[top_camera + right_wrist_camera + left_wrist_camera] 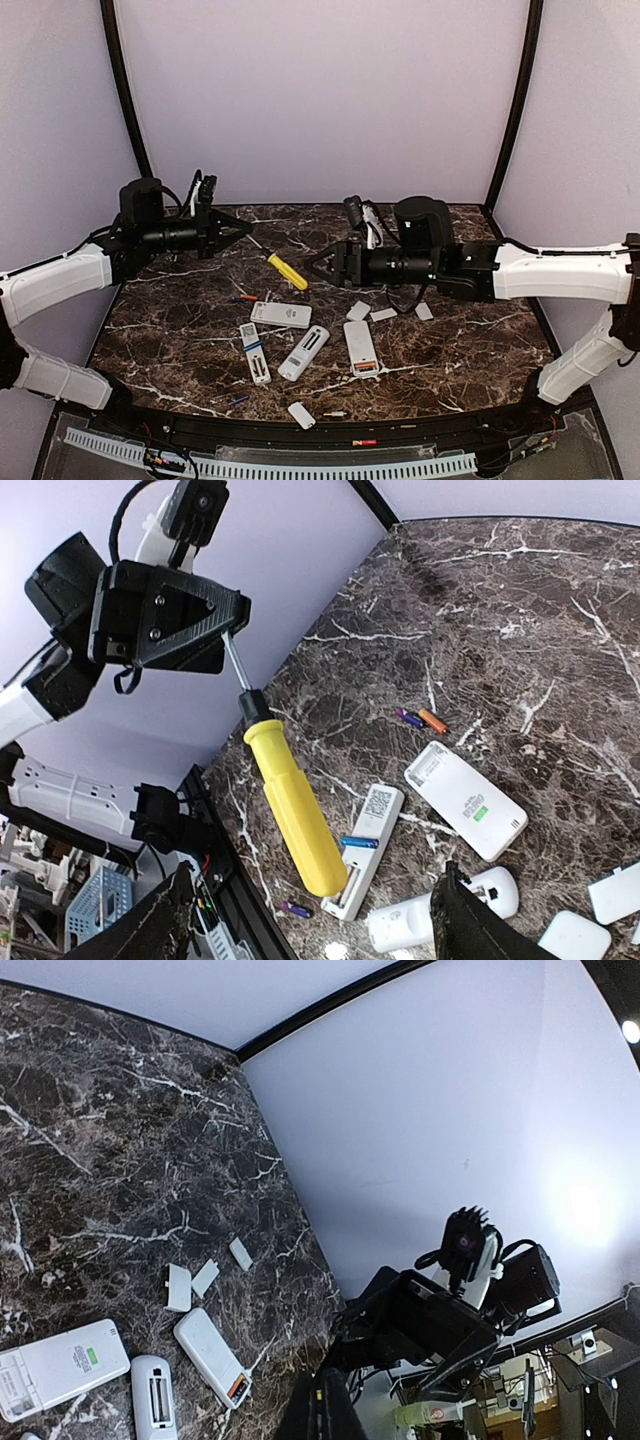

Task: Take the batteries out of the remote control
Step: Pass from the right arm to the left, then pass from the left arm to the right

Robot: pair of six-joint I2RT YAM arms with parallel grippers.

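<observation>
Right wrist: batteries (425,720) lie beyond spread right fingers (470,925); left fingers (175,615) pinch screwdriver (295,810).

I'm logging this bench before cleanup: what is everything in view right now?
remotes: four, white, middle of the table
covers: four, white, three right of the remotes, one near the front edge
batteries: at least four; orange and purple beyond the remotes, blue in one remote's bay, a dark one near the front edge
screwdriver: one, yellow handle, behind the remotes
table: one, dark marble
left gripper: one, black, shut on the screwdriver's shaft
right gripper: one, black, open around the handle, not touching
</observation>
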